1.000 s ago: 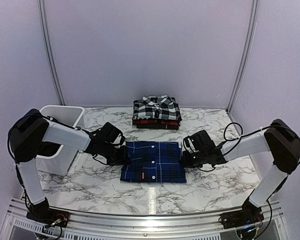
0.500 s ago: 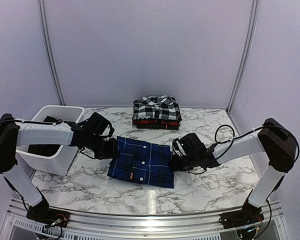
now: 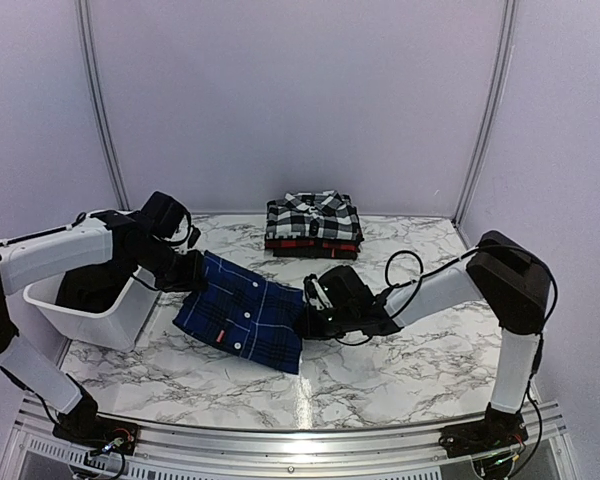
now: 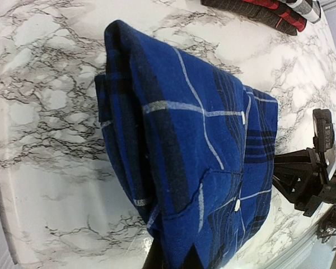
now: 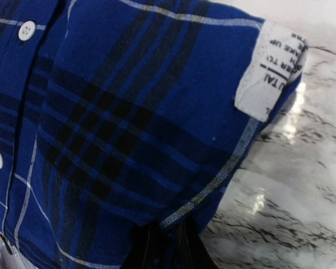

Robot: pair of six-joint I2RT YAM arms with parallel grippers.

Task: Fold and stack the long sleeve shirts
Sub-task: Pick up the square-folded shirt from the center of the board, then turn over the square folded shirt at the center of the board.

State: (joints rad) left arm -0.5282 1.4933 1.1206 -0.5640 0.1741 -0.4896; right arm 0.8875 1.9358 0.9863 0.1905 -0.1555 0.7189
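My left pincer [image 3: 192, 272] is pressed together on the left edge of the blue shirt [image 3: 245, 312], just beside the near right corner of the white tub [image 3: 105, 322]. My right pincer [image 3: 308, 320] pinches the same shirt's right edge, and the cloth drapes over its fingers. The folded shirt sits skewed between them, left of the middle of the bench [image 3: 420, 350]. Its near corner is down at the marble; I cannot tell whether it touches.

Open marble lies right of my right arm and along the near rail. On the left, the tub crowds my left arm.

At the back edge, well apart from the blue shirt, the black-and-white shirt [image 3: 313, 214] lies folded on the red-and-black shirt [image 3: 315, 245].

Counted:
- Three shirts, two stacked and one held.
- One tub.
- Two pincers.
- In my right wrist view, one white label [image 5: 269, 67] at the shirt's corner and two white buttons [image 5: 27, 30].
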